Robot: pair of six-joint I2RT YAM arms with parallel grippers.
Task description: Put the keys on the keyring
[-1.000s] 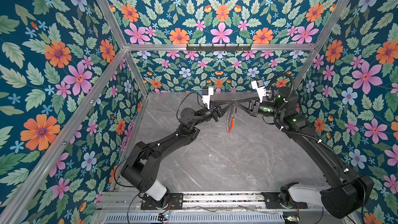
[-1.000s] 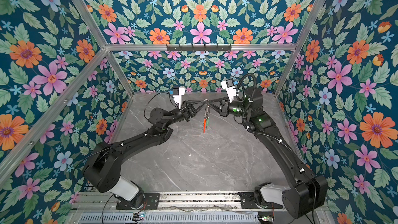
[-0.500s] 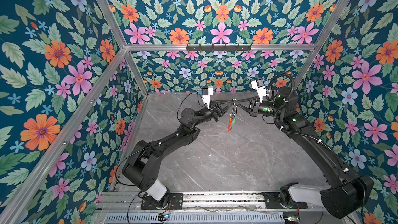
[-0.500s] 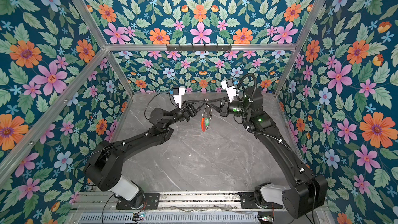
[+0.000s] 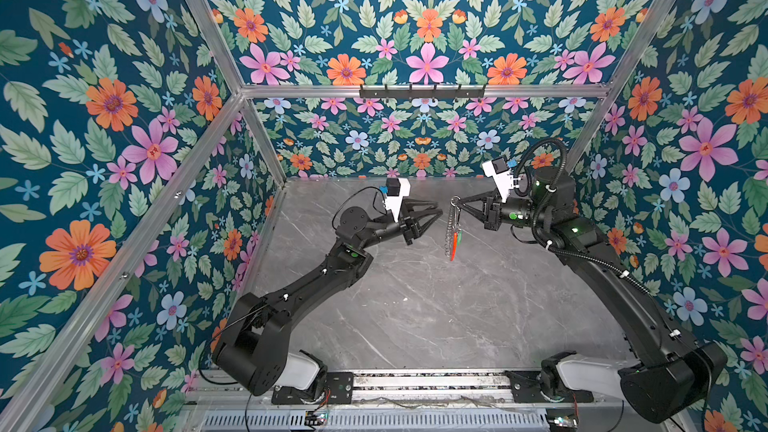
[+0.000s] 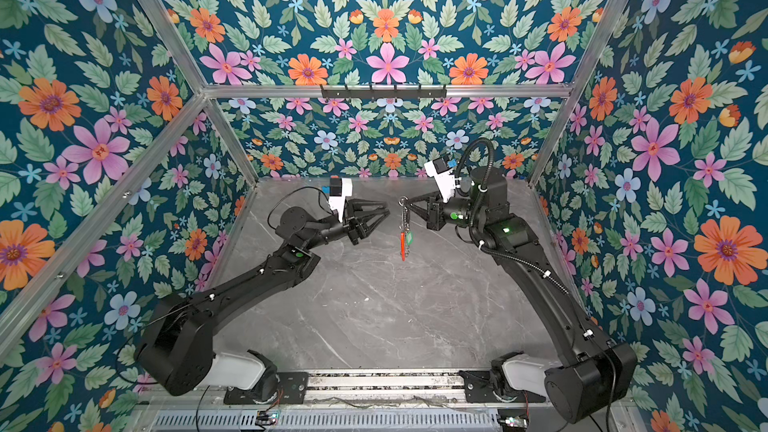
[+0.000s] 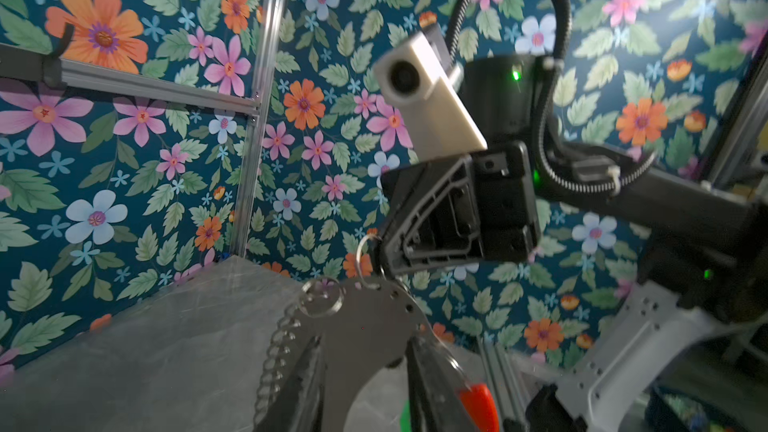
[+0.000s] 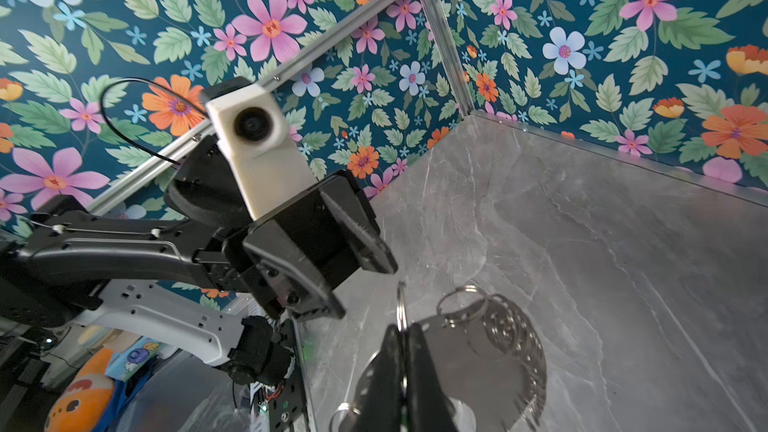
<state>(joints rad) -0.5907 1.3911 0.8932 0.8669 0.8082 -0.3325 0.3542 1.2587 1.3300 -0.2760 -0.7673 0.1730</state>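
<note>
Keyring [image 5: 452, 226] held in mid-air above the far part of a grey marble table [image 5: 415, 317], at about 12 o'clock from the table's centre in both top views. It is seen edge-on, hanging straight down, with its red-orange section [image 6: 402, 245] at the hoop's 6 o'clock. The right gripper [image 5: 458, 202] is clenched on the hoop's top, at its 12 o'clock. The hoop is probably gripped there so that its own weight holds it plumb and the fringe of small split rings [image 7: 274, 351] is left exposed to the other arm. A green tag [image 6: 409, 236] is seen hanging against the hoop near 5 o'clock, so one key is judged to be on already. The black-fobbed key cannot be made out. The left gripper [image 5: 439, 209] is stationed at 9 o'clock of the hoop's top, just beside it but apart, jaws released with nothing between them. Its level, nose-to-nose pose is judged to suit work on the rings
</note>
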